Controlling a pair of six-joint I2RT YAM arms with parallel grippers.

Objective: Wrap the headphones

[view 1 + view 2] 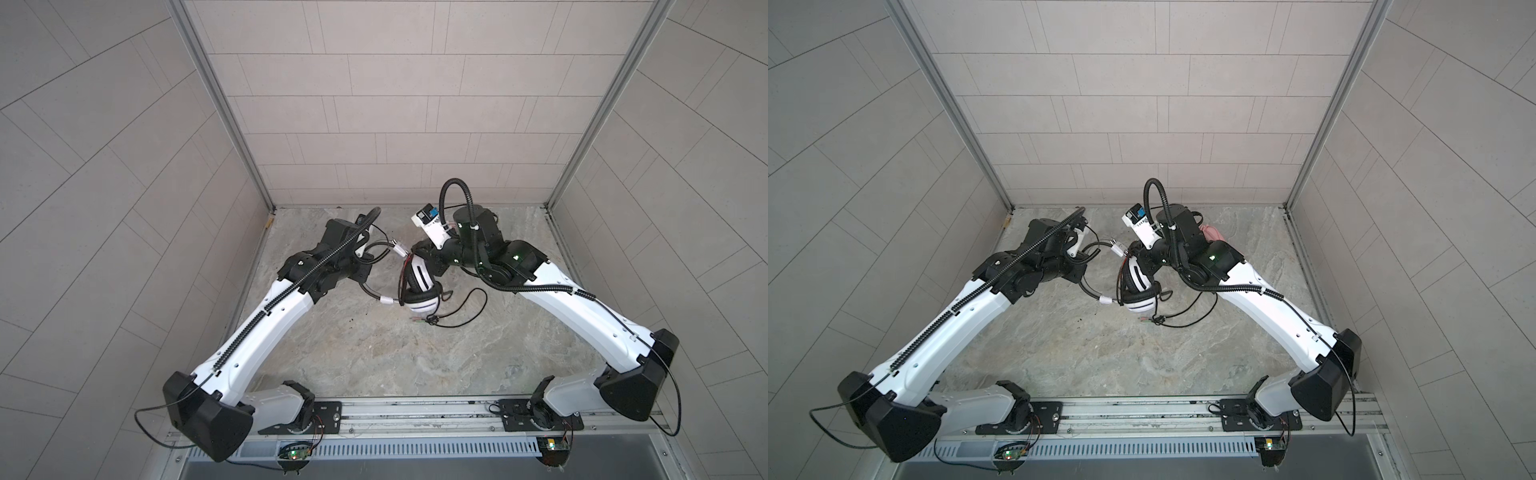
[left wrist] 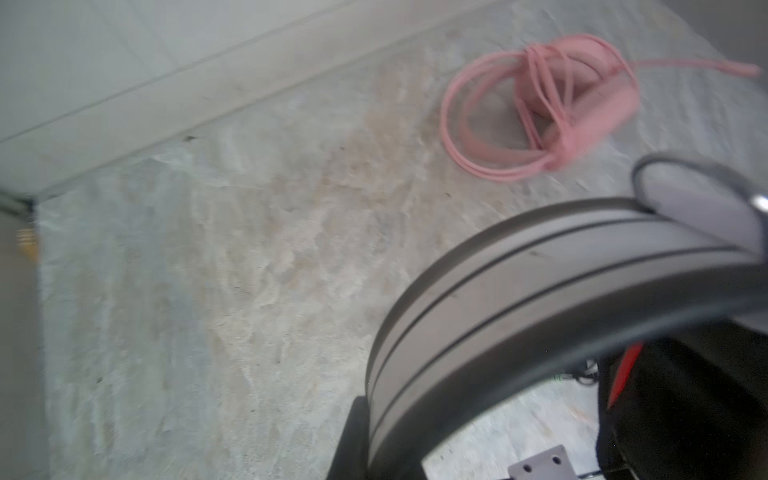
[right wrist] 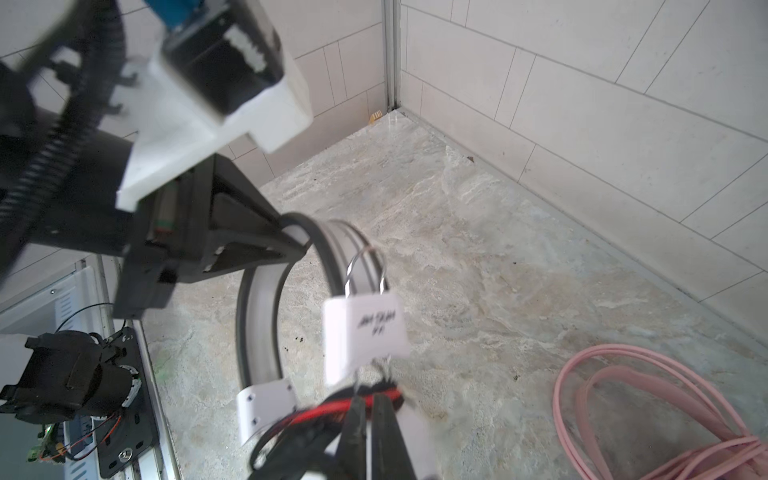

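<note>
Holding: left hand [image 3: 297, 243] clenched on headband [image 2: 540, 282] of white-and-black headset [image 1: 419, 286], at mid-desk [image 1: 374, 361]; right hand [image 3: 370, 411] clenched on its cords [image 3: 332, 409].
Pink headset [image 2: 552, 108]: wrapped, near the back wall.
Risk: trailing black cable [image 1: 484, 303] could snag, dragging loops loose.
White end piece of the headband: lettering, unreadable.

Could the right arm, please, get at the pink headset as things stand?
Probably not yet: the right gripper is shut on the white-and-black headset, though the pink headset lies close by.
</note>
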